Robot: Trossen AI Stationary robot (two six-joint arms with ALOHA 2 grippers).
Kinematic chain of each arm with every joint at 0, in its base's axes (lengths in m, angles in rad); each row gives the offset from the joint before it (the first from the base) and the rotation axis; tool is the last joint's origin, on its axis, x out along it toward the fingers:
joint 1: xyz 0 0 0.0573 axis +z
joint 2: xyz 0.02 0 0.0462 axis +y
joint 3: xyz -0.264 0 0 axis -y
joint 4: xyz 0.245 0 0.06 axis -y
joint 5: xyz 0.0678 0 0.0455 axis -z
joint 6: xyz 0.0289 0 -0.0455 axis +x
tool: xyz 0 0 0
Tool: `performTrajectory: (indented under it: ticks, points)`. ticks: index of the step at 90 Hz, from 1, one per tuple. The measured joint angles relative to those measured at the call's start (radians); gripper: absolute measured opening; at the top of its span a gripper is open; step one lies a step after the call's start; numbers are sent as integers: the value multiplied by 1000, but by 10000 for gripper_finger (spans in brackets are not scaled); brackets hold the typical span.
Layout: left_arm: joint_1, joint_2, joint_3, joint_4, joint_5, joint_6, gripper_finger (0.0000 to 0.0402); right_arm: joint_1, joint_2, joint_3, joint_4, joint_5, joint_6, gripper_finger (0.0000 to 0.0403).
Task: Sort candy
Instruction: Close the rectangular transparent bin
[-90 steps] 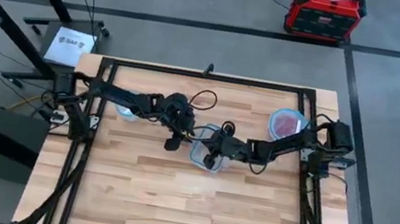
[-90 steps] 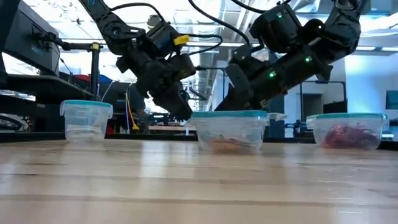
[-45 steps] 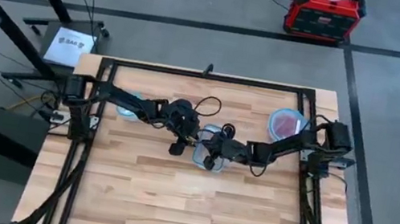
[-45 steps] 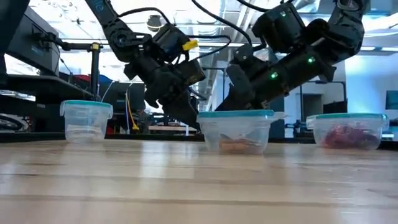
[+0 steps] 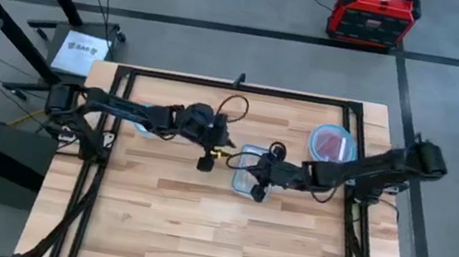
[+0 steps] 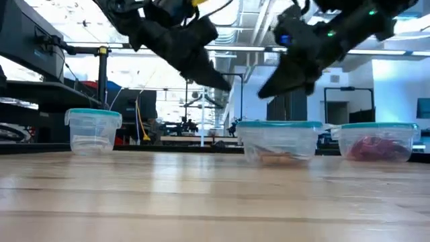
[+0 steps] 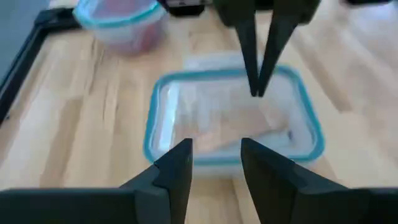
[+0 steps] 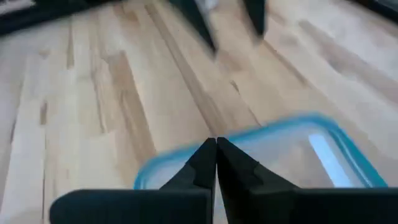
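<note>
Above middle container (image 5: 249, 171): left tool (image 7: 214, 171) parted, right tool (image 8: 216, 163) closed.

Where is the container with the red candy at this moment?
In the high view, the container with red candy stands near the table's far right corner, beside the right arm; the middle container is its nearest neighbour.

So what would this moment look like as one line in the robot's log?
left gripper: open, empty, facing middle container | right gripper: shut, above its rim | red candy: in right container
</note>
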Motion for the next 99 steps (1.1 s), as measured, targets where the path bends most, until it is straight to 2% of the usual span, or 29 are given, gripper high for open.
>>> performTrajectory:
  ticks: [7, 13, 25, 41, 62, 77, 89, 99]
  points:
    - [-4, 51, 46, 32, 32, -3, 123, 20, -40, 0, -98, 20, 61, 0]
    - [-6, 97, 87, -4, 45, 7, 123, 34, -48, -2, -169, 23, 127, 0]
    - [2, 192, 162, -52, 40, 57, 123, 56, -9, -23, -170, 26, 217, 0]
    - [15, 260, 204, -176, 9, 27, 123, 72, 90, -18, -135, 21, 256, 0]
    - [-36, 263, 208, -348, -5, -78, 123, 50, 80, -19, -162, -4, 145, 0]
    - [-123, 266, 204, -337, 10, -165, 123, -7, 26, -23, -227, -1, 33, 0]
    - [-178, 265, 204, -308, 17, -166, 123, -56, 18, -18, -230, 37, -9, 0]
    - [-193, 237, 240, -378, -47, -129, 123, -64, 17, 11, -240, 31, -32, 0]
